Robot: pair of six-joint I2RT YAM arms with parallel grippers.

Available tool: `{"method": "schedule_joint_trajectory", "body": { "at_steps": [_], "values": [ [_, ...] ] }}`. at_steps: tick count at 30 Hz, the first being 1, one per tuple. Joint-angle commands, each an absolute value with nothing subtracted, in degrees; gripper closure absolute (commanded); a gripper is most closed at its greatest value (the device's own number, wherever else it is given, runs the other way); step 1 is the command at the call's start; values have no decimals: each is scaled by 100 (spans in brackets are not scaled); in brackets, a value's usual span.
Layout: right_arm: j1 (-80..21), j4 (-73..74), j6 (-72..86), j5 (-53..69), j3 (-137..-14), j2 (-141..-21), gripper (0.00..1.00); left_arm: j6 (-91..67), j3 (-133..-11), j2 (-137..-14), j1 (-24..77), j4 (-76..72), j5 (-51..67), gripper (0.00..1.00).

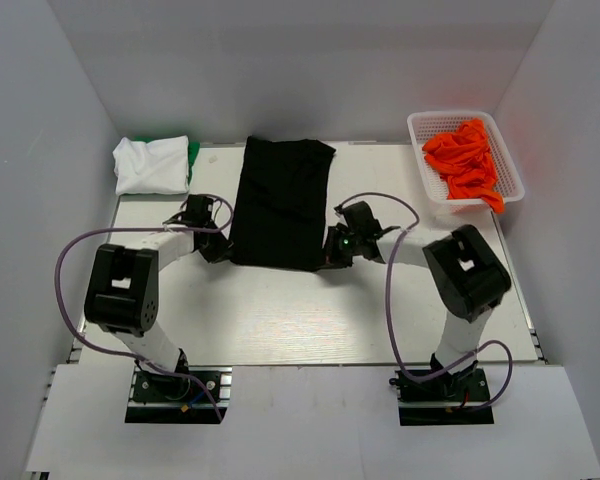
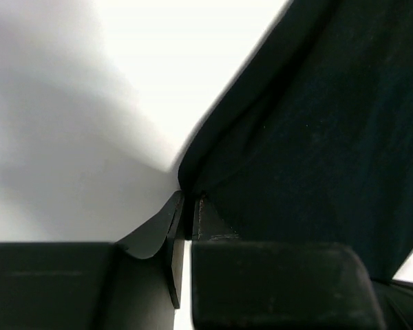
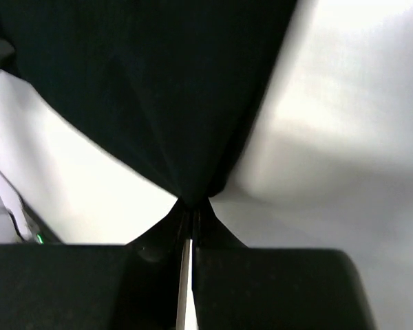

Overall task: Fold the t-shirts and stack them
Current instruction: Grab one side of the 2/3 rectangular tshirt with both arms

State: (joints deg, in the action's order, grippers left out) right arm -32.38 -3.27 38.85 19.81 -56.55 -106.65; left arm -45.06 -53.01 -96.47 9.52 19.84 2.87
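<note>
Black t-shirt (image 1: 282,205), narrowed to a long strip, flat on the middle of the table (image 1: 280,320), far end close to the far edge, near end roughly midway to the near edge. Pinched at both near corners: left pincer (image 1: 217,250) clamped tight on the near-left corner, right pincer (image 1: 332,255) clamped tight on the near-right one, cloth gathered to a point between the fingers in both wrist views. Could slip out of either pinch on lifting, with only a tip of fabric caught. Could skew or crease into a crooked fold, with one arm leading the other. Could drag the far end out of place if pulled low rather than carried over. Long axis near-to-far, leaning slightly right at the far end; collar end impossible to tell. Farther out: white t-shirt (image 1: 150,163) over a green t-shirt (image 1: 193,152) at the far-left corner; orange t-shirts (image 1: 465,160) heaped in a white basket (image 1: 420,125) at the far-right corner.
</note>
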Motion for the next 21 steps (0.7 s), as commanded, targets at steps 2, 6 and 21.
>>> {"method": "schedule_joint_trajectory", "body": {
  "at_steps": [2, 6, 21],
  "values": [
    [-3305, 331, 3191, 2311, -4914, -9399, 100, -4500, -4827, -8580, 1002, 2969, 553, 100],
    [-3471, 1036, 3111, 2689, -4203, -8448, 100, -4421, -4281, -7447, 1063, 3662, 1246, 100],
    [-3876, 3691, 3998, 2980, -4368, -5511, 100, -4165, -5913, -5248, 1187, 7462, 1811, 100]
  ]
}}
